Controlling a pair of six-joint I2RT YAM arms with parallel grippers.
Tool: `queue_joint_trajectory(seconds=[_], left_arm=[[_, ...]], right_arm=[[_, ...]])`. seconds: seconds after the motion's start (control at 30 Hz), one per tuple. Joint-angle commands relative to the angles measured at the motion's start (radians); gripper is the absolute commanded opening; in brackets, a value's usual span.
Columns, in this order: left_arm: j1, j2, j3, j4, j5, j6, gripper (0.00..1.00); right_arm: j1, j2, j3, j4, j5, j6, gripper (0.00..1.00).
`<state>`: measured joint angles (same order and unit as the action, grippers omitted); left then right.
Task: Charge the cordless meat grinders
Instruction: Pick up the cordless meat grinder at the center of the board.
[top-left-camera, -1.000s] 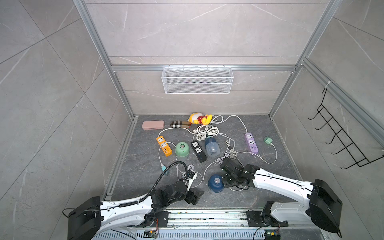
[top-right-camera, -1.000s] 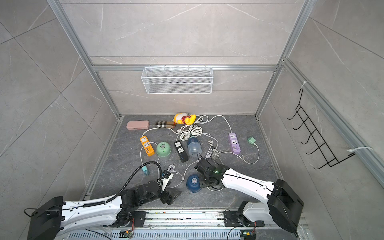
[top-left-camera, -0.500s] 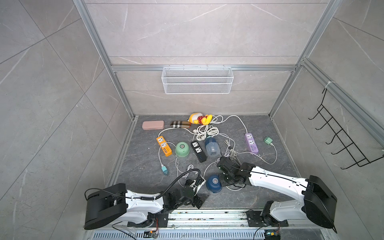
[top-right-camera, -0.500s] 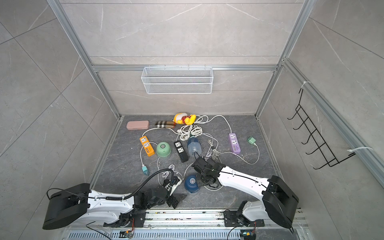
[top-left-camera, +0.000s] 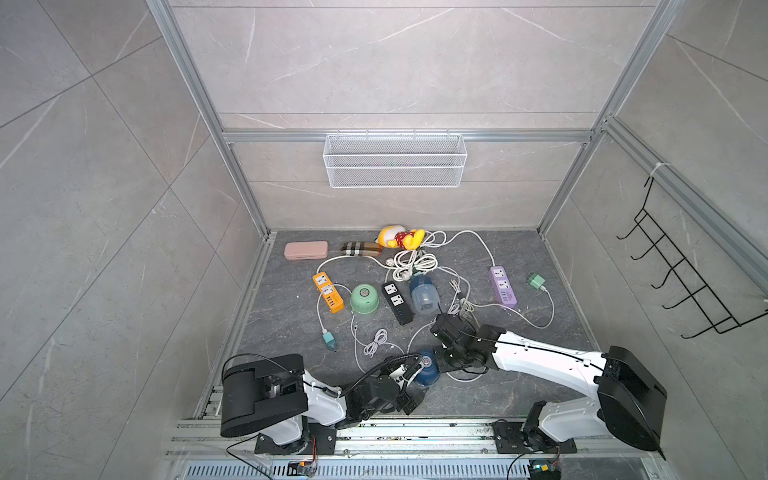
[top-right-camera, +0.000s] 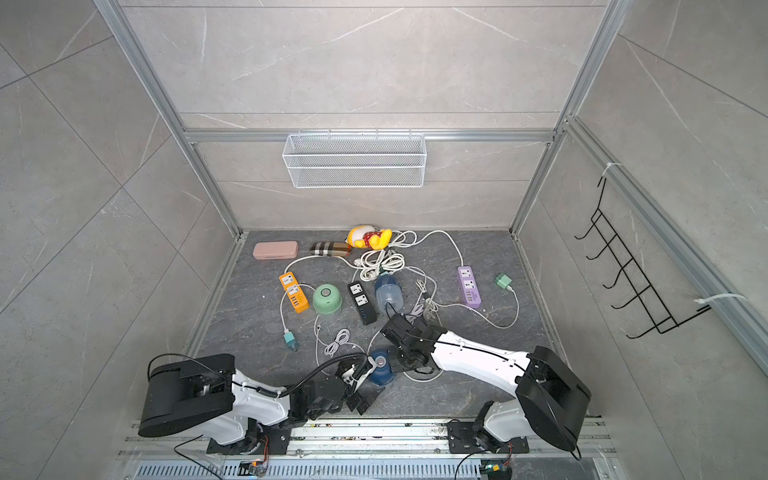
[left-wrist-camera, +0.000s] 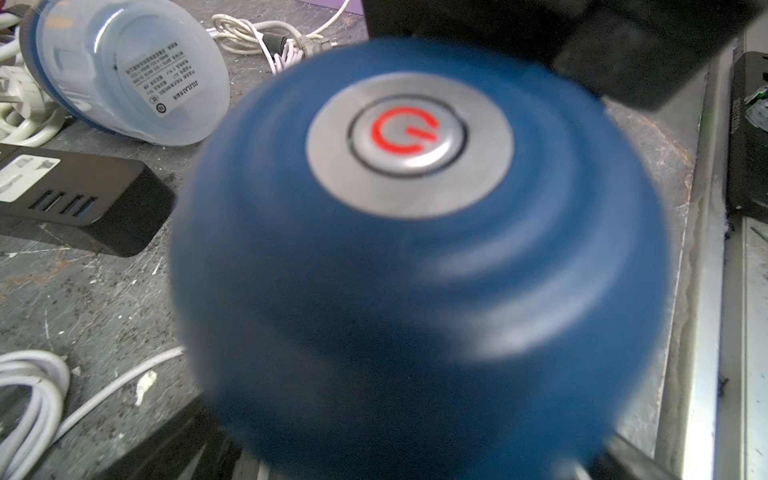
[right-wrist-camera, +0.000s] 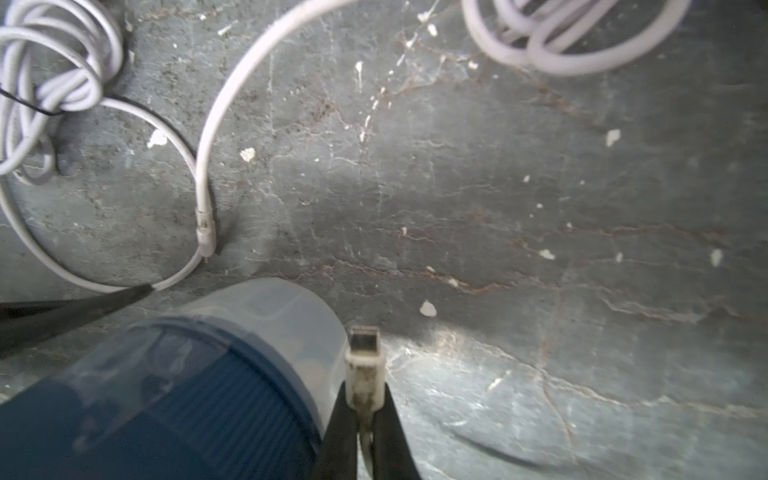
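**Task stage: early.**
- Your right fingers (right-wrist-camera: 341, 432): pinched shut on white cable plug (right-wrist-camera: 364, 357). Plug tip sits just beside clear base of near blue grinder (right-wrist-camera: 187, 386), not yet inserted.
- Your left fingers (left-wrist-camera: 166, 457): spread wide astride that grinder's dome, no firm hold evident.
- Mint grinder (top-left-camera: 364, 298) and second blue grinder (top-left-camera: 423, 294): well beyond both fingers, no plug seen seated.
- By your reading, all three left to charge.

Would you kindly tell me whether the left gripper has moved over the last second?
Yes. Judged against the black power strip, the left gripper has shifted sideways toward the near dark blue grinder, its wide jaws now flanking it.
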<state>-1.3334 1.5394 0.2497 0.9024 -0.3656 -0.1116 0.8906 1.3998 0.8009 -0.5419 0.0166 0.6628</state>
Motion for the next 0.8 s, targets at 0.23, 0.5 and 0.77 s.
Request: queue_joint_trajectory(seconds=[0.23,0.5,0.77], left_arm=[[-0.001,0.177,0.039,0.277,-0.091,0.044,0.99],[0.008,0.253,0.055,0.351,-0.151,0.018,0.99],[0.013,0.295,0.062,0.384,-0.177,0.015,0.84]], right_arm=[[0.007,0.068,0.028,0.040,-0.043,-0.013,0.00],[0.006,0.088,0.021,0.060,-0.058,-0.014,0.00],[0.005,0.063,0.000,0.065,-0.058,-0.016,0.00]])
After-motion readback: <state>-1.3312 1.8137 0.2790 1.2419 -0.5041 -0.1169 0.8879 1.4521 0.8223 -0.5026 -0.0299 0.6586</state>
